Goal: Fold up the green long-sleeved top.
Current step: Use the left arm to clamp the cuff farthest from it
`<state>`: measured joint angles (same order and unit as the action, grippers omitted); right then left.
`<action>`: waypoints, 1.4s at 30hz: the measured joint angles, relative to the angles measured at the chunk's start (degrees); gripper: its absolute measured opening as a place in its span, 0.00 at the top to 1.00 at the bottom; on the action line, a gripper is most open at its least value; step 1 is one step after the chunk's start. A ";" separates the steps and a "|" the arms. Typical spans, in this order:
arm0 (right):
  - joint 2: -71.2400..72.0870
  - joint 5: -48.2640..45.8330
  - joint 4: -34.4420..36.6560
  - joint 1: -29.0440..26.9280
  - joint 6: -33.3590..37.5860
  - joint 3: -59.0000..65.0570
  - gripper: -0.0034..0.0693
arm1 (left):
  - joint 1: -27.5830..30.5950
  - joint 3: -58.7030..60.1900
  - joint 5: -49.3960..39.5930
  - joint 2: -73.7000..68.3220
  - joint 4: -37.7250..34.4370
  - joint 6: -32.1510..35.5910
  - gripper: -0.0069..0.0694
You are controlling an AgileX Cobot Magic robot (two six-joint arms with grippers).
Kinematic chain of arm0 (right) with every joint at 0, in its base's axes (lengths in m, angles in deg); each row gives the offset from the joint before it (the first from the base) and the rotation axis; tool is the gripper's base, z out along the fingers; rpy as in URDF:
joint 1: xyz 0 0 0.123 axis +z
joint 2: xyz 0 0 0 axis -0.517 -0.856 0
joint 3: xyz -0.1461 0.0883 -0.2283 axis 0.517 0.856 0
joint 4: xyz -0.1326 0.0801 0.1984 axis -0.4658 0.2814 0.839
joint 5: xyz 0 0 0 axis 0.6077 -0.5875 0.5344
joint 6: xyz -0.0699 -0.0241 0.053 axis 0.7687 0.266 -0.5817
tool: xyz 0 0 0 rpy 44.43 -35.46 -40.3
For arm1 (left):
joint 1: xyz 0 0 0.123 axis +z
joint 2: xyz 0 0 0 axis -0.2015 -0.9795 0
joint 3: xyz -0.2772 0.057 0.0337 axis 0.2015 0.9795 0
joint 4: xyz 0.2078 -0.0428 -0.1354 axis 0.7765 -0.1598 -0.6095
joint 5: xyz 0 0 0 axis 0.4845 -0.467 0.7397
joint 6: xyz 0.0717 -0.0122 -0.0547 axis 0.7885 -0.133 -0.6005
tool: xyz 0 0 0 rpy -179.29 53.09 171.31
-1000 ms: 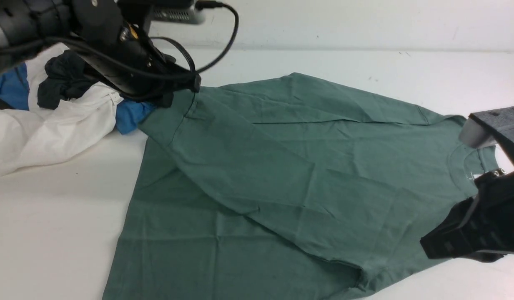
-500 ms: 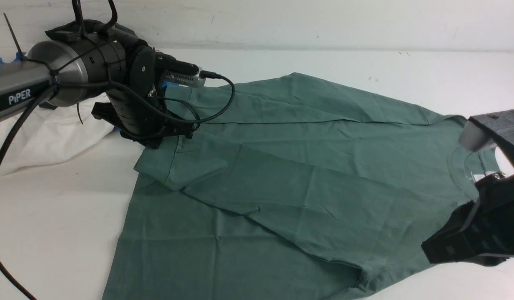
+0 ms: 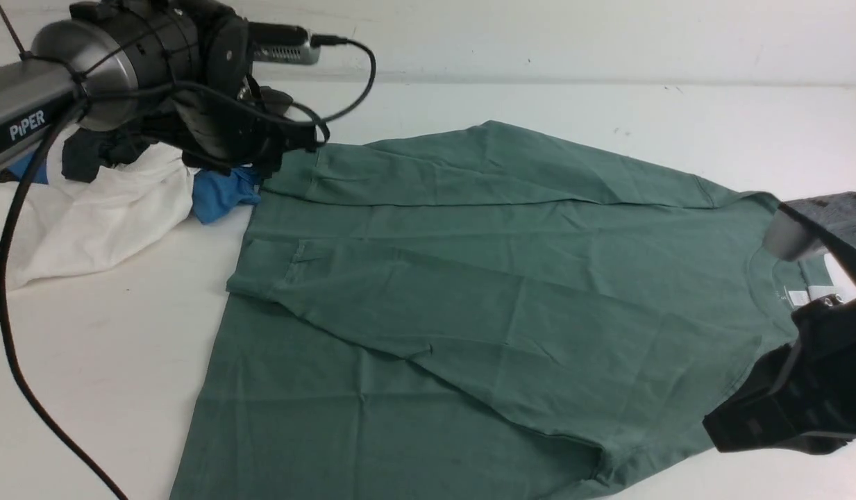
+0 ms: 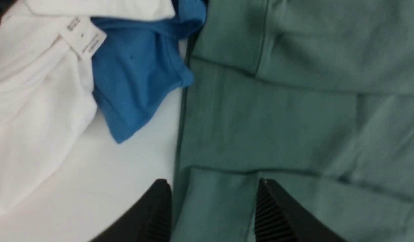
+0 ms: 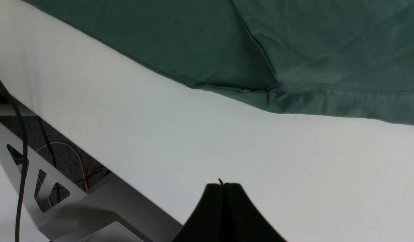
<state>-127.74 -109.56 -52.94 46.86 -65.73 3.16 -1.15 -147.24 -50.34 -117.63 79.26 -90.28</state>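
Green long-sleeved top [image 3: 469, 312] lies flat across the middle of the white table [image 3: 87, 361], collar and white neck label [image 3: 795, 297] toward 3 o'clock, hem toward 9. We see both sleeves folded in over the body, one sleeve cuff [image 3: 275, 267] resting near the 9 o'clock edge. Left gripper [image 3: 264, 146] sits at the top's 10 o'clock corner, jaws apart and nothing clamped. In the wrist view [image 4: 213, 188] that cuff shows below, between the two black fingers [image 4: 159, 205]; we can't tell whether they touch it. Right gripper [image 3: 768, 417] is at 4 o'clock of the top, just off its edge; from its wrist camera [image 5: 223, 185] the jaws are pressed together on nothing, over bare table. White garment [image 3: 87, 215], blue garment [image 3: 223, 194] and dark garment [image 3: 94, 149] are piled at 10 o'clock, the blue one just beside the top.
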 joint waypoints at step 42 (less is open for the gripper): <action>0.00 -0.20 0.25 0.24 -0.25 0.00 0.97 | 6.87 -24.91 11.22 -29.68 -11.80 11.89 0.66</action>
<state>-127.74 -109.76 -52.69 47.10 -65.98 3.16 5.73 -172.14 -39.12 -147.31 67.46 -78.38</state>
